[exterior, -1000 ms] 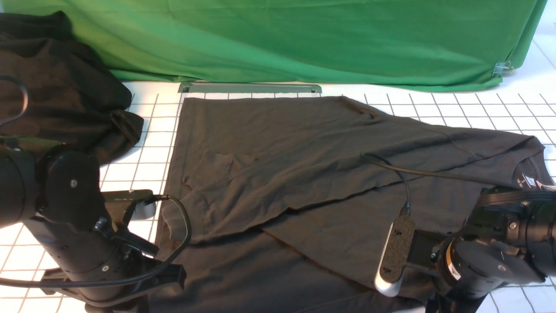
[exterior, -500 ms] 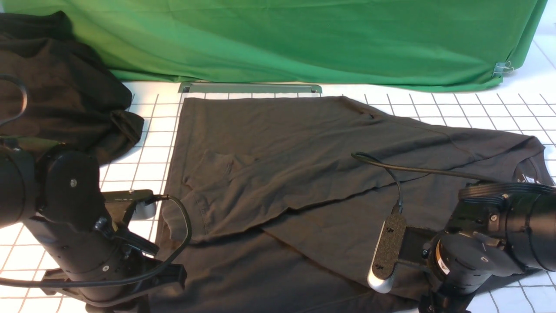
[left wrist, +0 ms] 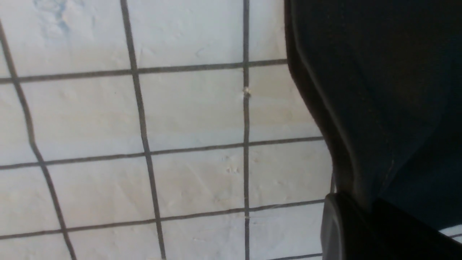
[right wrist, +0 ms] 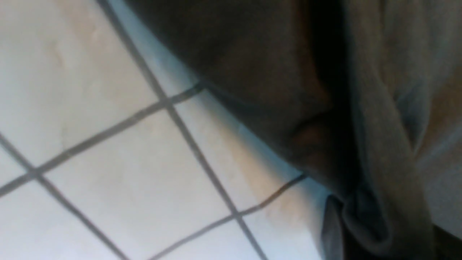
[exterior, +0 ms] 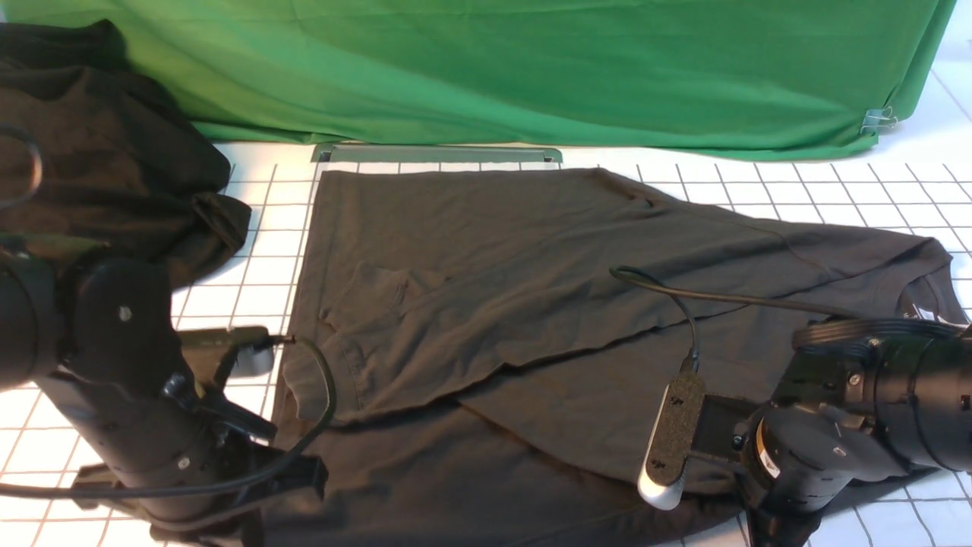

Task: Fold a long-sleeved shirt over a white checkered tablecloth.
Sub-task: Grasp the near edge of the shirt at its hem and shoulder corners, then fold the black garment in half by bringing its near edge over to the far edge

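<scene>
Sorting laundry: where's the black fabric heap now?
Front view, far left: the black heap rests on the checkered tablecloth, left of the long-sleeved shirt, near the green cloth.

Charcoal long-sleeved shirt (exterior: 516, 304) spread on the white checkered tablecloth (exterior: 835, 190), an arm at each near corner.
The shirt lies flat with its neck label (exterior: 916, 310) towards the right and one sleeve (exterior: 456, 334) folded across the body. The left arm (exterior: 114, 380) stands over the near left hem, the right arm (exterior: 858, 425) over the near right edge, its wrist camera (exterior: 672, 448) out over the fabric. A black heap of fabric (exterior: 114, 152) sits far left; a green cloth (exterior: 493, 68) hangs behind.
</scene>
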